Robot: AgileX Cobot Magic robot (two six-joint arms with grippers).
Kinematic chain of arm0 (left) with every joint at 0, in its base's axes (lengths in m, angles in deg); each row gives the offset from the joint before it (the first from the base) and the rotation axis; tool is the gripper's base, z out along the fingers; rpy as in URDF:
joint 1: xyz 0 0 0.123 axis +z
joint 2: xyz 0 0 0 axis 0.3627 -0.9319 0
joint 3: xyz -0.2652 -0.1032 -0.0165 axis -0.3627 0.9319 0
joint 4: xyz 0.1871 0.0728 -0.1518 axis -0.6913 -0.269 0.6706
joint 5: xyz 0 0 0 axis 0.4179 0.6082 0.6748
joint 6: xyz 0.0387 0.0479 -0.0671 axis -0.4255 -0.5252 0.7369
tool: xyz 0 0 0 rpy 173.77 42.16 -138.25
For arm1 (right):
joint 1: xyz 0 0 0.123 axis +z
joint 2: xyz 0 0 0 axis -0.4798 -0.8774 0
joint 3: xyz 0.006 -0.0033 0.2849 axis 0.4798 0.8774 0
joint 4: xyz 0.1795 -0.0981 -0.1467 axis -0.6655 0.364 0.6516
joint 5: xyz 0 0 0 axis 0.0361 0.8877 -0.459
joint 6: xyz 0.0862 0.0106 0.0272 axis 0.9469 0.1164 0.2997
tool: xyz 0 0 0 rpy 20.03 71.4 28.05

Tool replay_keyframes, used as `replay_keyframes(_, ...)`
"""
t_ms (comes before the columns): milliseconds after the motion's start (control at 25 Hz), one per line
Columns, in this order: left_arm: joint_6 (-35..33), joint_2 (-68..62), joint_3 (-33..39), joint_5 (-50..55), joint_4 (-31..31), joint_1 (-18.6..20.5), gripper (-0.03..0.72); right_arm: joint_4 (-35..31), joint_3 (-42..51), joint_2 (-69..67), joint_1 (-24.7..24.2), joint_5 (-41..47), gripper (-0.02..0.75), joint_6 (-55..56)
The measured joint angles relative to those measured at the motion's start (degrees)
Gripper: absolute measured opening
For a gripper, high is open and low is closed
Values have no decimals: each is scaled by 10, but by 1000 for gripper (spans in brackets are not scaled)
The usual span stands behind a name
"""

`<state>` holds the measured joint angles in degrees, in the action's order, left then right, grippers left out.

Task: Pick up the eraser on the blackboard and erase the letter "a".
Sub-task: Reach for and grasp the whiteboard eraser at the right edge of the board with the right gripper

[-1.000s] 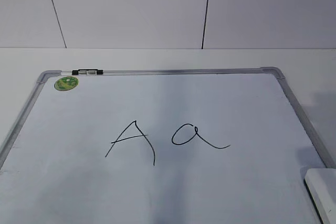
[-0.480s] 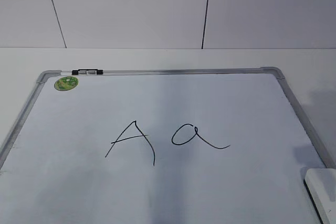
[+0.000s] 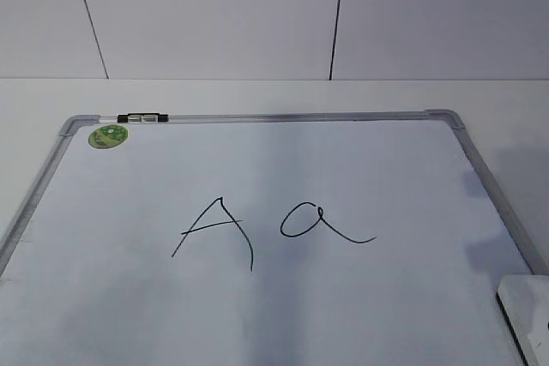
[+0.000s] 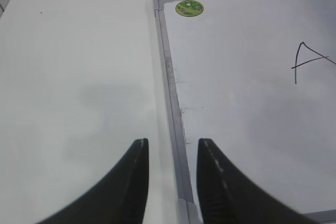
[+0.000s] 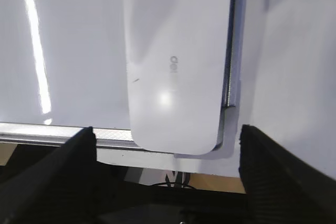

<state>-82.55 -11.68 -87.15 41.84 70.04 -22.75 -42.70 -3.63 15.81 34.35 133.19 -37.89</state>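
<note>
On the pale table (image 3: 257, 92) the blackboard (image 3: 480, 169) lay flat, and I had my right gripper (image 5: 167, 145), fingers wide apart, poised over the eraser (image 5: 176, 61) at the board's near right corner, needing to descend and close, while my left gripper (image 4: 172, 177), parted too, idled.

The eraser (image 5: 176, 61) looks like smooth, glossy white plastic. The blackboard (image 3: 343, 169) has a shiny white face, framed in dull grey metal.

Eraser (image 3: 525, 310) on blackboard (image 3: 412, 177) corner — right of letter "a" (image 3: 319, 222).
</note>
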Motion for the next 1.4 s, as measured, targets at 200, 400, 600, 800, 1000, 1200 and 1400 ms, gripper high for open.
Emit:
replay_keyframes(200,0,0,0,0,0,0,235,28,0,0,73,-14,643,54)
replay_keyframes(400,0,0,0,0,0,0,235,60,0,0,81,-18,636,90)
replay_keyframes(600,0,0,0,0,0,0,235,77,0,0,81,-15,635,109)
replay_keyframes(800,0,0,0,0,0,0,235,59,0,0,81,-19,635,111)
replay_keyframes(1000,0,0,0,0,0,0,235,59,0,0,81,-23,635,117)
replay_keyframes(1200,0,0,0,0,0,0,235,59,0,0,81,-23,635,120)
replay_keyframes(1400,0,0,0,0,0,0,235,59,0,0,81,-26,634,120)
